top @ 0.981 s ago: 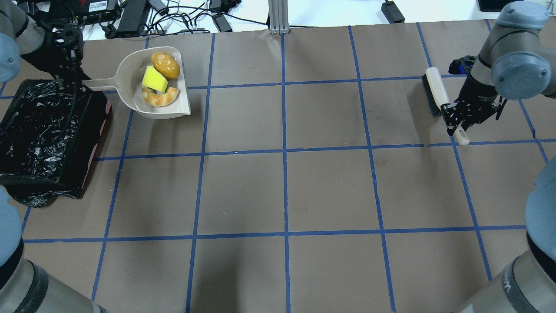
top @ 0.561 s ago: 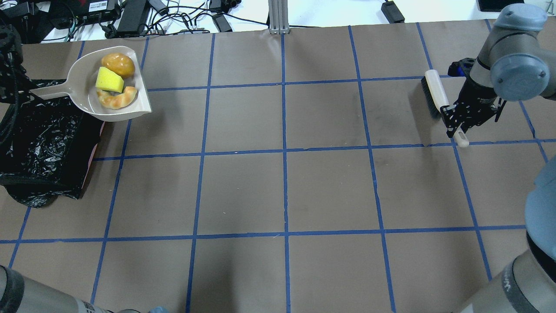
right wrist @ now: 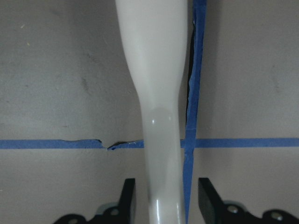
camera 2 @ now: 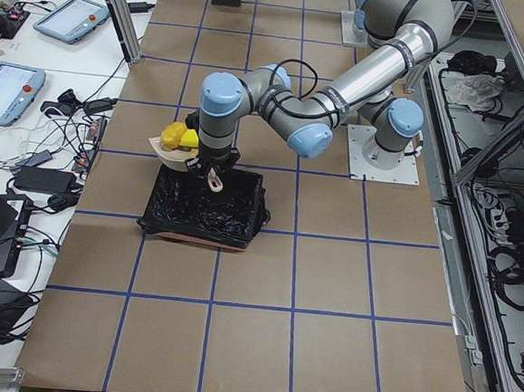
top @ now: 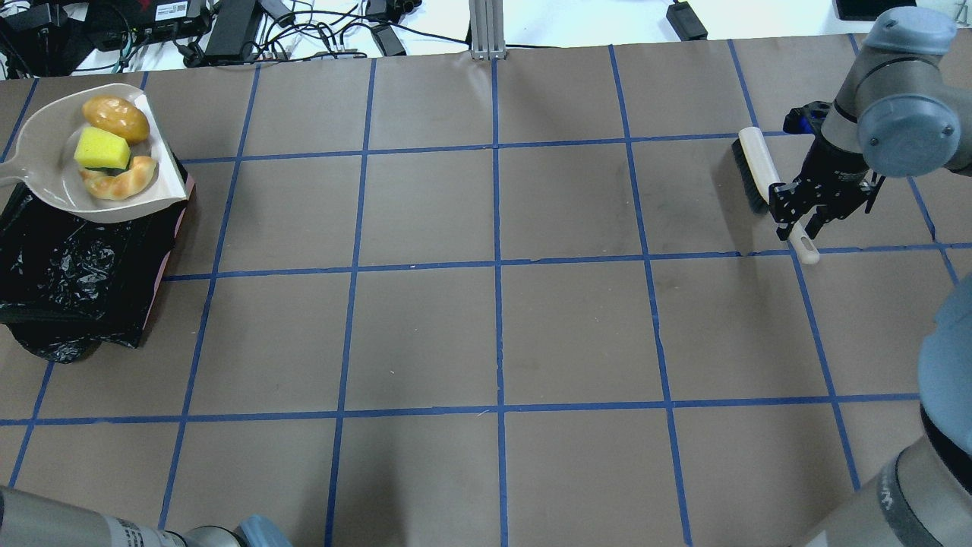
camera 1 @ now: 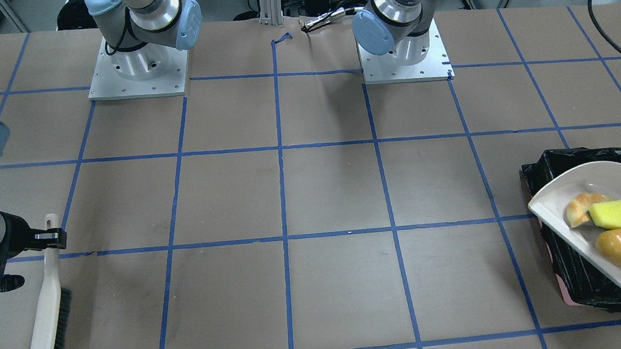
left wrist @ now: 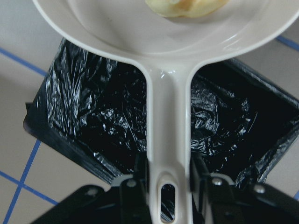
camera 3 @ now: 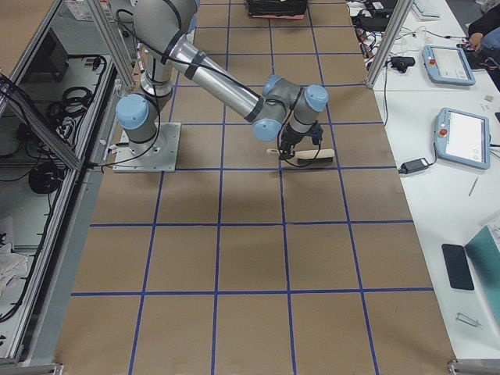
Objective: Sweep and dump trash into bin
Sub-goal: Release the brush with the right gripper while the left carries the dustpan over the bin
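Status, left to right. Left claw (left wrist: 169,177) is clamped on the dustpan (top: 45,156) handle, with the pan about level above the far end of the bin (top: 76,258). All the trash is in the pan: roll (top: 115,118), sponge (top: 102,149), croissant (top: 120,182).

The pan lip looks to sit about over the bin's right wall, so tipping now risks a spill onto the table (top: 486,334). I'd bring the lip well inside the liner first and keep the pan low. Then turn the wrist slowly, lip down. The roll is round and will likely go first, and fast.

Right claw (right wrist: 163,198) sits slack around the brush (top: 755,163) handle, gaps on both sides. The brush looks set down on the table, far right.

Vs 1 s back:
- Pan has travelled left, from beside the bin to above it.
- Load order is unchanged.
- Left claw no longer shows overhead.
- Brush has barely shifted.
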Robot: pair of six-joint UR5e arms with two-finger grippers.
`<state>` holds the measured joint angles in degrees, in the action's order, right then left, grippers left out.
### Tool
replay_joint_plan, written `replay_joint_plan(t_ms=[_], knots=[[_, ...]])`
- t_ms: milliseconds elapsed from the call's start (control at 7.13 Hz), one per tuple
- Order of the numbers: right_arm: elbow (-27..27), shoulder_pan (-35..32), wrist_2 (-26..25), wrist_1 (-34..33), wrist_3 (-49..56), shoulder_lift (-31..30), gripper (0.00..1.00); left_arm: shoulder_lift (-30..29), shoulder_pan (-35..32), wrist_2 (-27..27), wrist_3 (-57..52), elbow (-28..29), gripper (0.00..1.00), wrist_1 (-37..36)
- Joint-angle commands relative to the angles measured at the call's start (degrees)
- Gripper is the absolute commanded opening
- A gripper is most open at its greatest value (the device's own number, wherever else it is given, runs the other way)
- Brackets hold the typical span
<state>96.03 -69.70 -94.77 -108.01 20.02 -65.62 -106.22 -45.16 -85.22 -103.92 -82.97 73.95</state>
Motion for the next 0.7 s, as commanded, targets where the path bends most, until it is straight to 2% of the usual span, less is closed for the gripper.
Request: replay_joint_plan(t_ms=[0,140,421,561], knots=[[-1.0,-0.1,-0.2,0.7,-0.2,-0.7,1.0,0.9,6.2,0.0,-0.7,-0.1,0.0,0.1],[-2.7,-0.3,-0.9,1.0,-0.2,-2.2,1.0,1.1,8.7,-0.1,-0.7,-0.1,0.0,0.2],[-4.4,-0.5,-0.8,2.0,-0.4,-9.5,1.0,1.9,12.4,-0.1,-0.7,-0.3,0.0,2.1],[-4.4,-0.7,0.0,5.0,-1.0,-11.9,1.0,2.2,13.1,-1.2,-0.6,-0.2,0.0,3.3]])
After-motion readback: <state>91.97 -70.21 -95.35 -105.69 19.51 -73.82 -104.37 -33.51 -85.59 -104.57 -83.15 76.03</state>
